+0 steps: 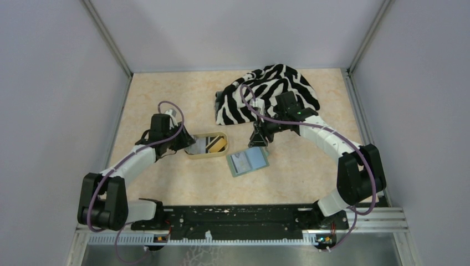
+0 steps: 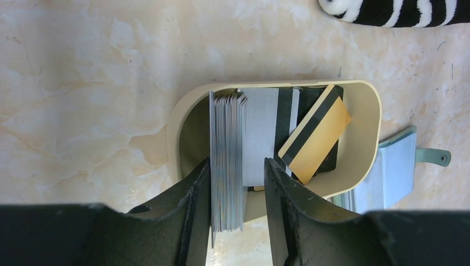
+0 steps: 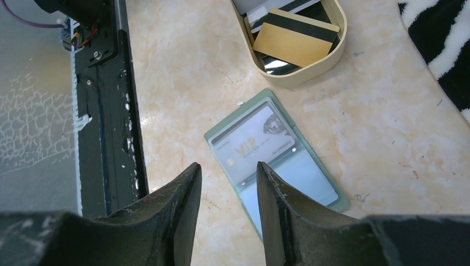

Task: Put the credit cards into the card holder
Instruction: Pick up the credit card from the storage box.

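In the tan oval tray, my left gripper straddles a stack of credit cards standing on edge, their thin grey plastic rims packed tight. One finger sits against the stack and a gap shows at the other, so those jaws are parted, not clamped. Beside the stack a matte yellow-orange card with a dark stripe lies askew over darker cards.

My right gripper hangs over one end of the card holder, jaws apart with nothing between them. The holder lies open flat on the cream marbled table, just beside the tray. It has a sage-green rounded border and glossy clear pockets, with a silver card marked VIP in one.

My left wrist view and the overhead view show its green snap tab. Only the overhead view shows the whole rumpled zebra cloth.
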### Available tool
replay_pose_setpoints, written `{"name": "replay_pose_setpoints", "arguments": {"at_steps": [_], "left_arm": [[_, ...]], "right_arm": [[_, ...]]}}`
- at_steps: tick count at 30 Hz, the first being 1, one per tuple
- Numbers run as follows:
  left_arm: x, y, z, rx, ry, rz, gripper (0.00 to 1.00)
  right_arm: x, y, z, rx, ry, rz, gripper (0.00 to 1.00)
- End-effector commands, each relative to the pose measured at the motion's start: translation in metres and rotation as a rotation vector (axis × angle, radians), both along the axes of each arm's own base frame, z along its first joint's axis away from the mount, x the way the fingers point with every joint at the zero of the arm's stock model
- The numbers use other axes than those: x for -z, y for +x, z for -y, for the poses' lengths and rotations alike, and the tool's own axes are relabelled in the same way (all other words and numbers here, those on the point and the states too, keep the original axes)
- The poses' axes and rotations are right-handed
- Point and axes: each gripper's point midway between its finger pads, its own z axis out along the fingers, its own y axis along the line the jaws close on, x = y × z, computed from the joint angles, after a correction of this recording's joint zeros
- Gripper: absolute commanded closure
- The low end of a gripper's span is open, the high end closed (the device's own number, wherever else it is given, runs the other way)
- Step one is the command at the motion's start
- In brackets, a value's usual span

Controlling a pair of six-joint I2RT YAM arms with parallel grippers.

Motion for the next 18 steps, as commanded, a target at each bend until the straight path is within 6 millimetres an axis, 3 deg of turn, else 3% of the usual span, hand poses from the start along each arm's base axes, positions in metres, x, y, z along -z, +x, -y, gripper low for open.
{"name": "replay_pose_setpoints", "arguments": {"at_steps": [1,18], "left_arm": [[-0.0157,0.0060,0.0006,0.000,-0.024,0.033,0.56],[-0.0133,0.0000,-0.0078,-0.032,-0.007,0.023,0.62]], "right_arm": [[-0.0175,0.0022,-0.0012,-0.016,0.048,0.055,0.59],[-0.0180,0.0022,-0.0006,-0.016,0.053,0.054,0.59]]}}
